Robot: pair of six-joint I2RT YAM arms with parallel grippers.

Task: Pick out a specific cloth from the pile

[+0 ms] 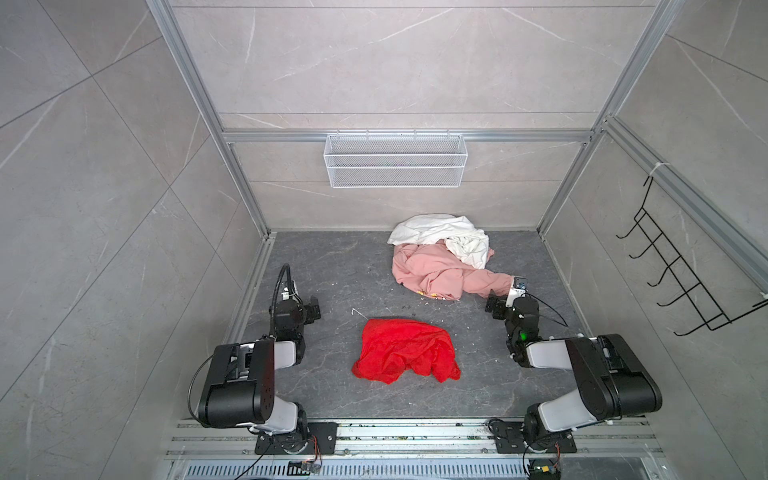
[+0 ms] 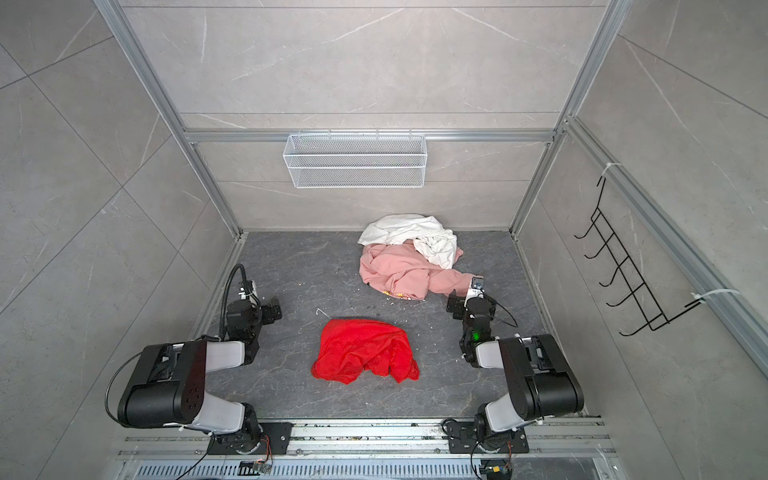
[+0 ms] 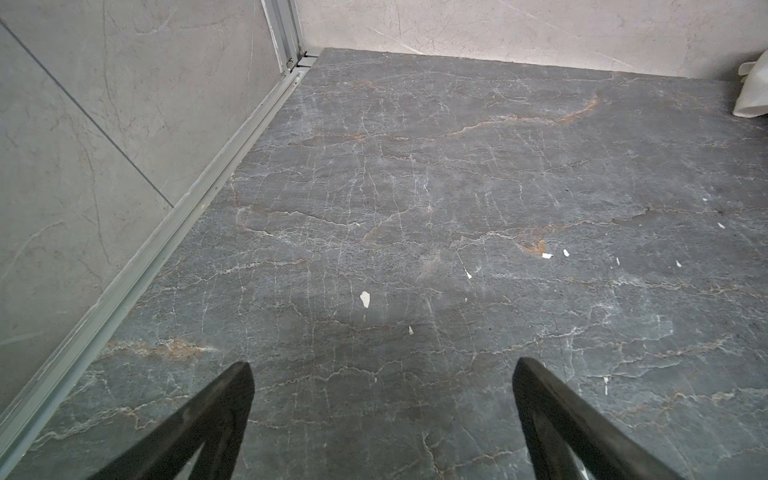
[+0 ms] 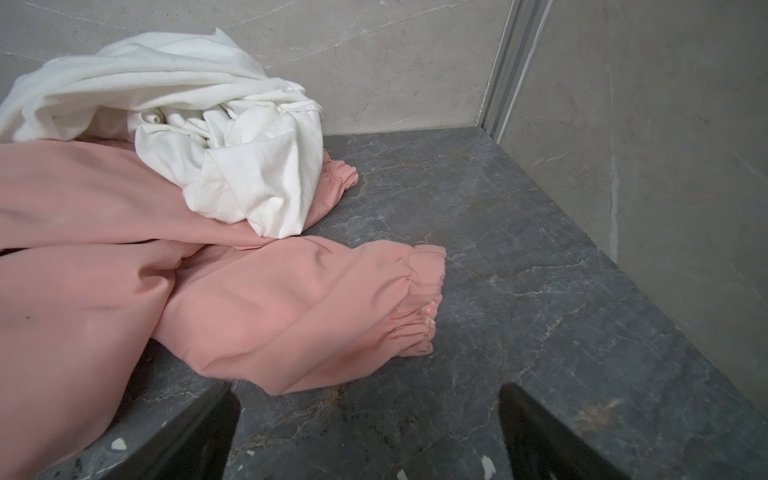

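Leave the left gripper [image 3: 382,365] and right gripper [image 4: 369,388] wide open, holding nothing. Let the red cloth [image 1: 405,353] lie alone between them, well apart from the pile [image 1: 436,257] just ahead of the right gripper. Looks picked out already; do not snag the pink sleeve [image 4: 311,307].

the pile [image 4: 124,199] cut off at the view's edge; white flecks [image 3: 365,298] too small, perhaps paint.
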